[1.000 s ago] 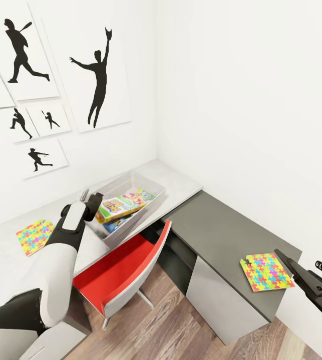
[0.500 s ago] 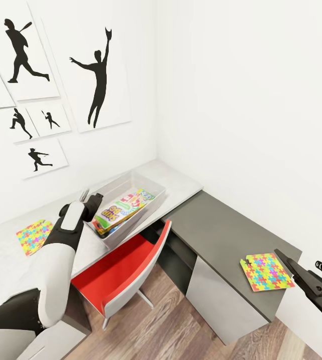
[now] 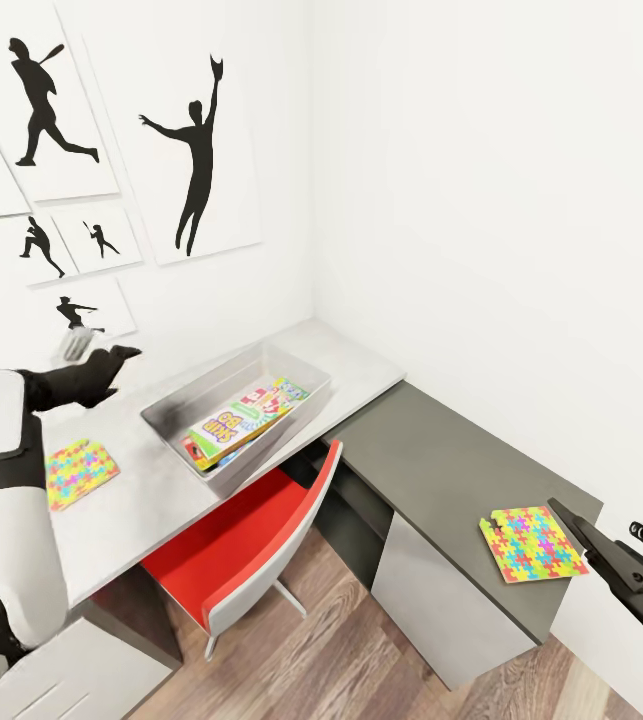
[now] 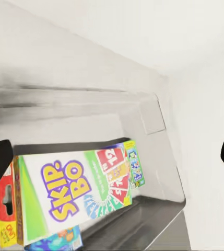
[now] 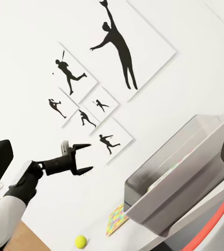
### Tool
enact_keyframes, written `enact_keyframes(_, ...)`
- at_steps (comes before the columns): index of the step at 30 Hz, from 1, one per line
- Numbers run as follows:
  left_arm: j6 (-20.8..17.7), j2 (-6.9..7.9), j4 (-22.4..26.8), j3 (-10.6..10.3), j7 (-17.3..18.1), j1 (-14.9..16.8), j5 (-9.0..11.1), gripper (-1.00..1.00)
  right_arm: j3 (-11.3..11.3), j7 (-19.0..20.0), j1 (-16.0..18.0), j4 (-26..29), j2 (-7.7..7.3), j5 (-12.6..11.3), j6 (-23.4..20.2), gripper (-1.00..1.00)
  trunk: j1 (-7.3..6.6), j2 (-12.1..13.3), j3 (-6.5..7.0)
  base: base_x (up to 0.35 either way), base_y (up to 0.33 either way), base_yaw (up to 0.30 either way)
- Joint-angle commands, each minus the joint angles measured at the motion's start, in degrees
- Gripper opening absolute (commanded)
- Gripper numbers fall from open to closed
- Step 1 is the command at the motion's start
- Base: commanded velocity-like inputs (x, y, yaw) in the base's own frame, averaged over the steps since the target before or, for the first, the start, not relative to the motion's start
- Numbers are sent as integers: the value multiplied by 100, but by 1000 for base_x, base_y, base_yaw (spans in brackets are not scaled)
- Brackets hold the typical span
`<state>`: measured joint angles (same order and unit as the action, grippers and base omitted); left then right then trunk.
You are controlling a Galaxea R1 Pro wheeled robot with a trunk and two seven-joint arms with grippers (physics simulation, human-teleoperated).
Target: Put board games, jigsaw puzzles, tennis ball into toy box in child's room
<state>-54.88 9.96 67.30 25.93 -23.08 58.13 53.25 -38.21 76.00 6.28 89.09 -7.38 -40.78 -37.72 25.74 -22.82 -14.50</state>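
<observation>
- Two jigsaw puzzles on your desk; Skip-Bo box in toy box.
- Tennis ball: seen from right wrist.
- Left gripper open, empty; right gripper: can't tell.

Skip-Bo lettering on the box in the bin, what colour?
Yellow with purple outline on the Skip-Bo box; clearest in the left wrist view.

Toy box top open, Skip-Bo box lying inside; approach from above free. Red chair tucked against the bench edge at the box's 6 o'clock blocks low entry. Wall close at 12. Left tool raised at 9, clear of the rim. Dark bench wing bare between box and right-hand jigsaw puzzle.
</observation>
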Motion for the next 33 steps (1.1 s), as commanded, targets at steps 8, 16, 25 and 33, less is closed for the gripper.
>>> enact_keyframes(8, -512, 1091, 688, 606, -7, -1064, 2210, 100, -2, 97, 4, 0, -1, -11, -52, 100, 4, -10, 15, 0, 0, -40)
enact_keyframes(16, -512, 1963, 796, -140, -2, -2210, 4034, 100, -2, 134, 4, -4, -1, -9, -44, 100, 4, -10, 76, 0, 0, -113)
enact_keyframes(25, -512, 2515, 1231, -676, 86, -3602, 5489, 100, -2, 150, 4, -6, -1, -9, -43, 100, 4, -10, 149, 0, 0, -123)
enact_keyframes(33, -512, 2649, 1423, -839, 926, -4555, 5763, 100, -9, 152, 4, -6, -1, -9, -43, 100, 4, -10, 215, 0, 0, -124)
